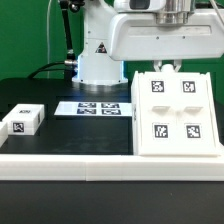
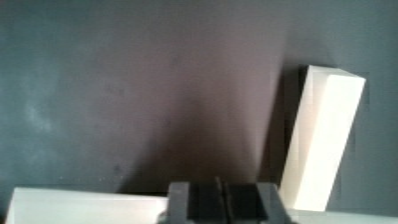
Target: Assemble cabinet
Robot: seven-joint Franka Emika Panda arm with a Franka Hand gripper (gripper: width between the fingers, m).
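Observation:
The cabinet (image 1: 176, 116) is a large white box with several black-and-white tags on its upper face. It lies on the dark table at the exterior view's right. My gripper (image 1: 166, 66) reaches down behind the cabinet's far edge. In the wrist view my gripper (image 2: 221, 203) shows two dark fingers (image 2: 183, 205) pressed together, with nothing between them. A long white part (image 2: 320, 130) stands beside them and another white part (image 2: 80, 206) lies on the other side. I cannot tell which pieces these are.
A small white tagged block (image 1: 22, 120) sits at the exterior view's left. The marker board (image 1: 98, 106) lies in front of the robot base (image 1: 98, 62). A long white border rail (image 1: 100, 160) runs along the front of the table.

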